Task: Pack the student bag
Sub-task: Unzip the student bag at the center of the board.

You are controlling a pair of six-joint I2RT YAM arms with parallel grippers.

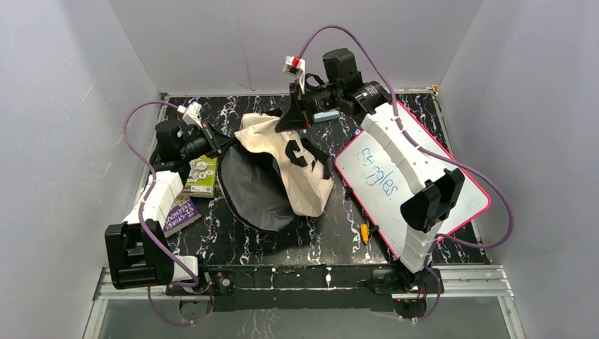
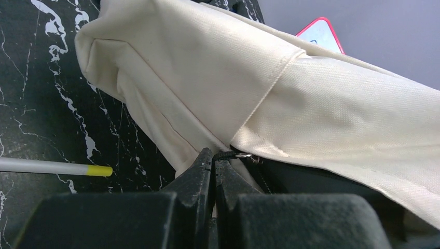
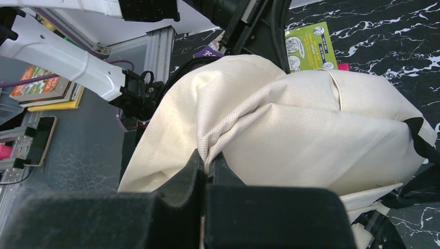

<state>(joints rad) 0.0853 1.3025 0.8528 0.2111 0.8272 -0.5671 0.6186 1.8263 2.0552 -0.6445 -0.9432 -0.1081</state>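
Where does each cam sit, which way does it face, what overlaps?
Top external: above and behind the robot, looking down on the table; both arms show, left gripper and right gripper on the student bag.
Left wrist: on the left arm, looking along shut fingers at the bag's zipper; whiteboard corner behind.
Right wrist: on the right arm, facing across the bag toward the left arm; shut fingers pinch a bag fold.
Shared: all see the bag; top and left wrist see the whiteboard.

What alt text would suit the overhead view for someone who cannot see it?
A cream student bag sits on a black marbled table, grey lining showing; the robot's left hand pinches its left edge, the right hand its far edge. A pink-framed whiteboard lies right, a purple book left.
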